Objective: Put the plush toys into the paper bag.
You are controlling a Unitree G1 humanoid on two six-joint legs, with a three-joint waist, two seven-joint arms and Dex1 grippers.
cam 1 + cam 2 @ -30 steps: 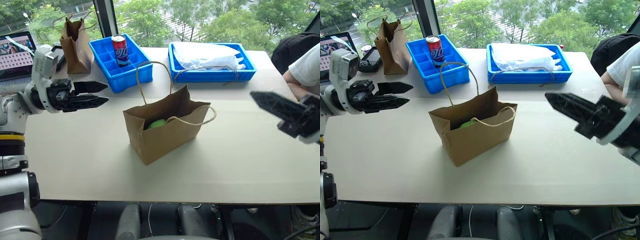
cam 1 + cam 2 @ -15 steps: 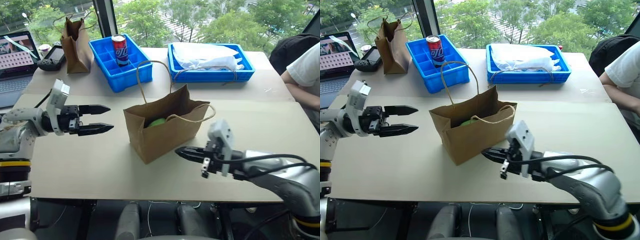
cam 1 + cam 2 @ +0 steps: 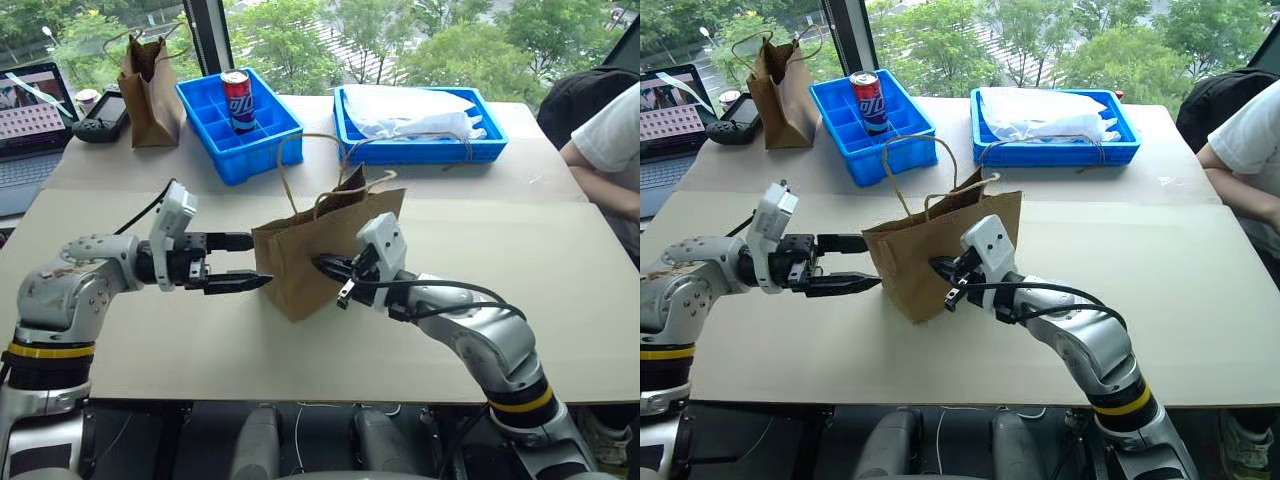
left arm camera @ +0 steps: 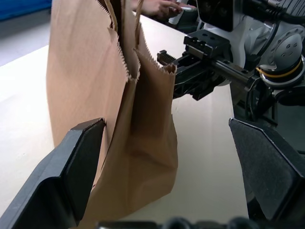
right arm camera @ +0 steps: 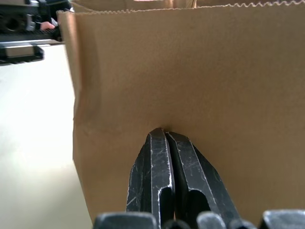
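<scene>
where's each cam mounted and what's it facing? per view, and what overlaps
Left/right eye views: on the head, looking down over the table; both arms show, claws flanking the paper bag.
Left wrist view: along the open left claw at the bag's end; right claw beyond.
Right wrist view: along the shut right claw, tips against the bag's face.
Shared: the bag.

My two head eyes look forward and down over the table (image 3: 560, 300). Each wrist camera looks along its fingers, very near the paper bag (image 4: 109, 119), which all views share.
</scene>
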